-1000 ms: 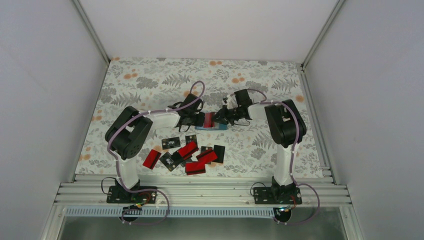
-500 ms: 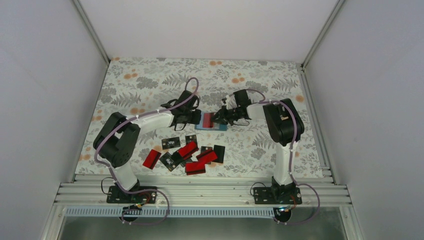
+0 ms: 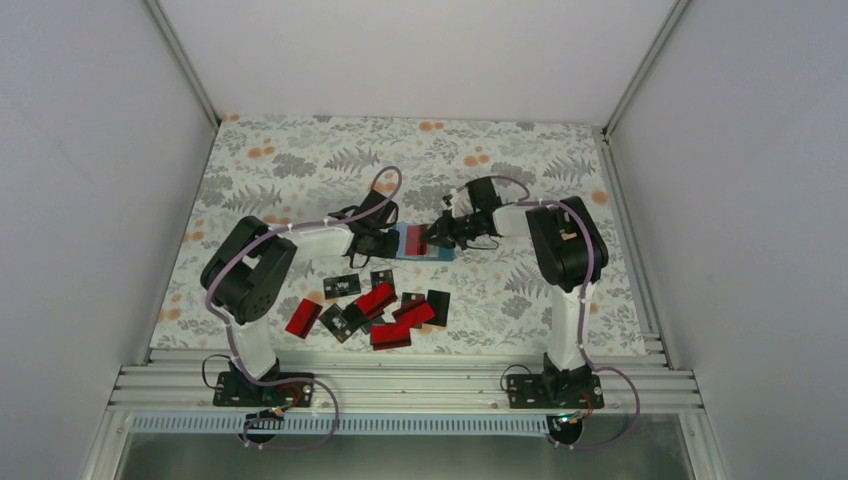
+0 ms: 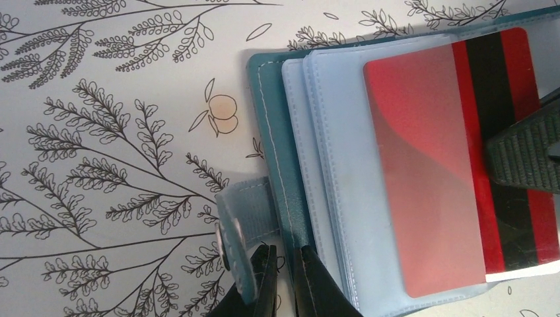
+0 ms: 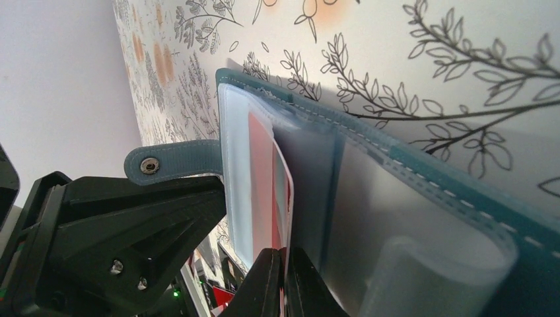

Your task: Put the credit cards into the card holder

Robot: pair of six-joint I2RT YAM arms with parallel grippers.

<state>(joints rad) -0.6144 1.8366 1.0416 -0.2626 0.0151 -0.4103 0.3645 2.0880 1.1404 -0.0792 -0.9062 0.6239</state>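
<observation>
The teal card holder (image 3: pixel 436 254) lies open mid-table, its clear sleeves (image 4: pixel 330 132) fanned up. My left gripper (image 4: pixel 285 254) is shut on the cover's left edge (image 4: pixel 271 132), beside the snap strap (image 4: pixel 241 224). My right gripper (image 5: pixel 284 254) is shut on a red card with a black stripe (image 4: pixel 429 165). That card sits mostly inside a clear sleeve, and it shows edge-on in the right wrist view (image 5: pixel 274 178). In the top view the left gripper (image 3: pixel 392 243) and right gripper (image 3: pixel 430 238) meet over the holder. Several loose red and black cards (image 3: pixel 375 305) lie nearer the bases.
The left gripper's black body (image 5: pixel 119 238) stands close against the holder's strap side. One red card (image 3: pixel 303 317) lies apart at the left of the pile. The table has a floral cloth (image 3: pixel 300 170), white walls and a metal rail (image 3: pixel 400 385) at the near edge.
The left arm's elbow swung left and partly back, while its gripper stayed at the holder's left edge. The right gripper and red card stayed in place over the holder.
</observation>
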